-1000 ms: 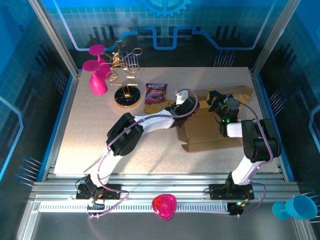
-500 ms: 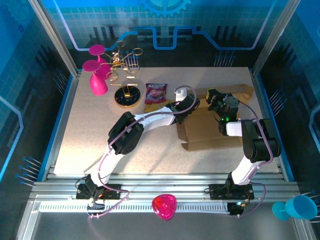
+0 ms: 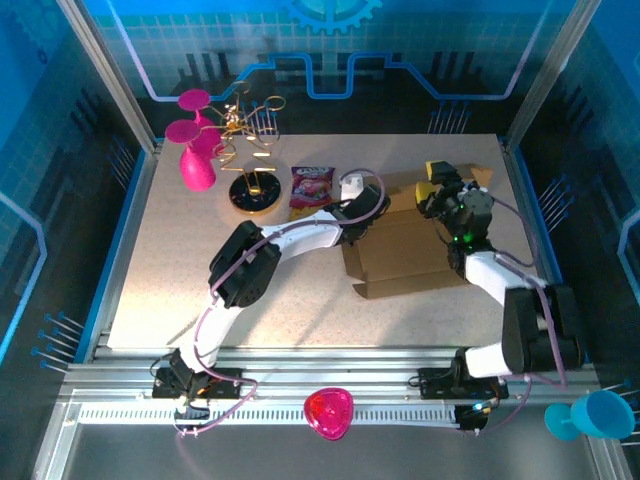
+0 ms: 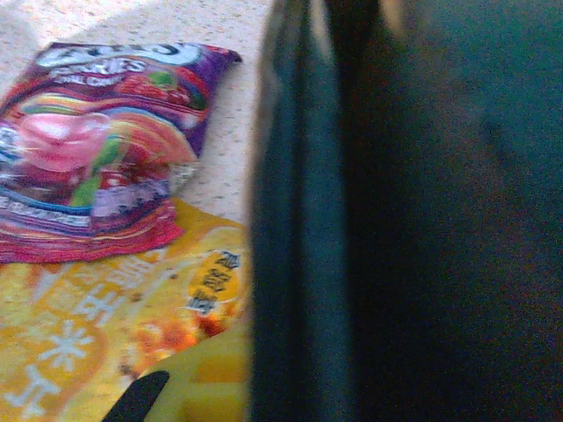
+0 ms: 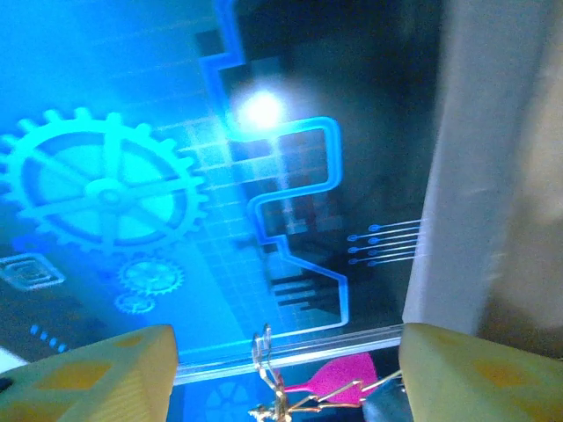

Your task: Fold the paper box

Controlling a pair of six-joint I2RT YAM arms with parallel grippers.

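Sitting toward 3 o'clock on the table (image 3: 200, 270), the paper box (image 3: 410, 255) has the left gripper (image 3: 352, 225) closed tight at its 10 o'clock corner, right gripper (image 3: 445, 178) spread wide, holding nothing, at 1 o'clock.

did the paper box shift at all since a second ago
Yes. The paper box has slid a little to the left, closer to the snack packets and further from the table's right edge.

We see the left arm stretched far and rightward, left gripper (image 3: 352, 218) closed, while the right gripper (image 5: 286, 360) points far, fingers spread wide.
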